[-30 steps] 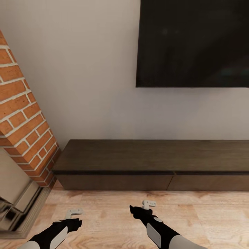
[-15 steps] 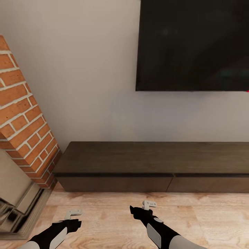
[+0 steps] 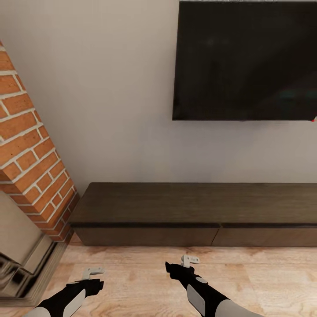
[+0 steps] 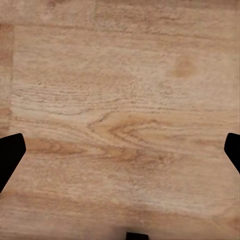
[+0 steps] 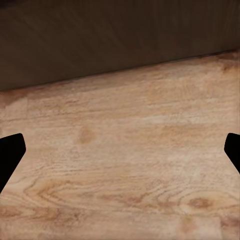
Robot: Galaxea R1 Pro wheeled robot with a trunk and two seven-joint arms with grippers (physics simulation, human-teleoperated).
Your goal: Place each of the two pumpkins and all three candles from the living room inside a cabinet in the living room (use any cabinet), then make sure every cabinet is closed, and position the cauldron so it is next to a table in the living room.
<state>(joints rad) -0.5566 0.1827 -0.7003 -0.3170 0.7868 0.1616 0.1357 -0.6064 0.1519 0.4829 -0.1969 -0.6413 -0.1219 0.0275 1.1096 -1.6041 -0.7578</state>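
You're facing the cabinet against the wall, its drawer fronts flush. Your left end effector and right end effector hover over the wood floor, both spread wide and empty.

A plain off-white wall is seen ahead, with a large flat black screen mounted on it at the upper right. A slanted red brick chimney breast with pale mortar is set at the left, and a glossy metallic fireplace surround is seen at its foot. The floor is laid with light, grained wooden planks, evenly lit.
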